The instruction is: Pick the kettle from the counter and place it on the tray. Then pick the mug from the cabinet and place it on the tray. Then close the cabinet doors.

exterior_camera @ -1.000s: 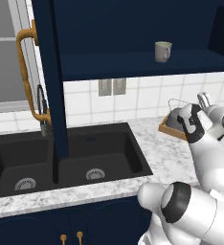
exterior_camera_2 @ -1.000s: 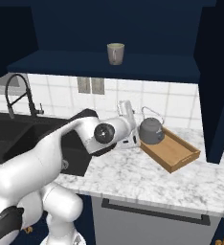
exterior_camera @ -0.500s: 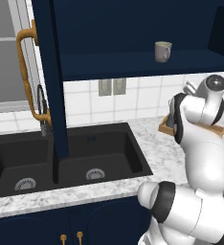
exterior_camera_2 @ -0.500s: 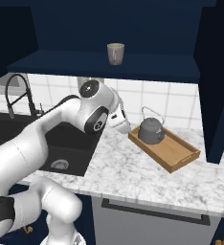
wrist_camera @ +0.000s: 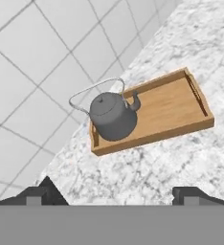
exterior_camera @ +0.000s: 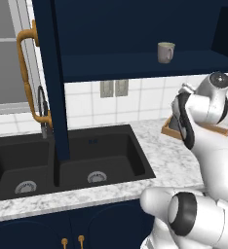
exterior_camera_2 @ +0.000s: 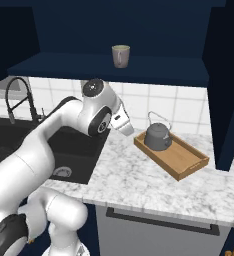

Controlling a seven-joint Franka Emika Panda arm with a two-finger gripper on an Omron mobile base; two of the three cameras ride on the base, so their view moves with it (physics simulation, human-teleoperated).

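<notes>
Kettle [wrist_camera: 112,116]: squat dark-grey body, lid knob, thin wire handle, upright at one end of wooden tray [wrist_camera: 181,107]. My gripper [wrist_camera: 115,192] fingers apart, holding nothing.

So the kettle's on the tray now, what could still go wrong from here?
The kettle sits at one end of the tray, with its wire handle arching high, so setting the mug beside it could bump it. The mug stands on the cabinet shelf well above the open gripper, so the long reach up might knock it over. The open cabinet door hangs over the sink, where a swinging arm could strike it.
</notes>
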